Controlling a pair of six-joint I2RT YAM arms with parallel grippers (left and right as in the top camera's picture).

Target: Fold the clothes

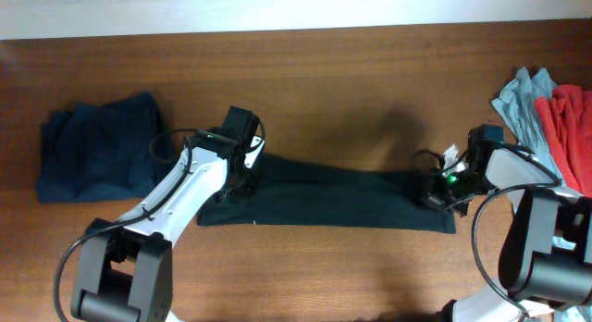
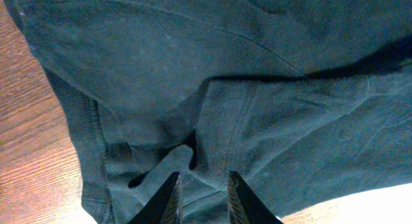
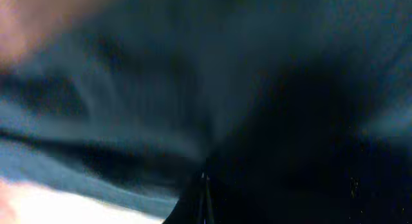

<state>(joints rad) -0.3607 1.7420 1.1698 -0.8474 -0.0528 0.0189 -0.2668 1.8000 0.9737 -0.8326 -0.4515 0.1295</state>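
The overhead camera hangs above the table [image 1: 305, 72] and looks straight down, far enough back to take in both arms reaching in from the picture's lower edge. The left wrist camera peers past the left gripper [image 2: 203, 188] from close above the dark shirt [image 2: 193, 69] — the same cloth stretched across the overhead view's middle — while the right wrist camera sits so near it that almost everything blurs.
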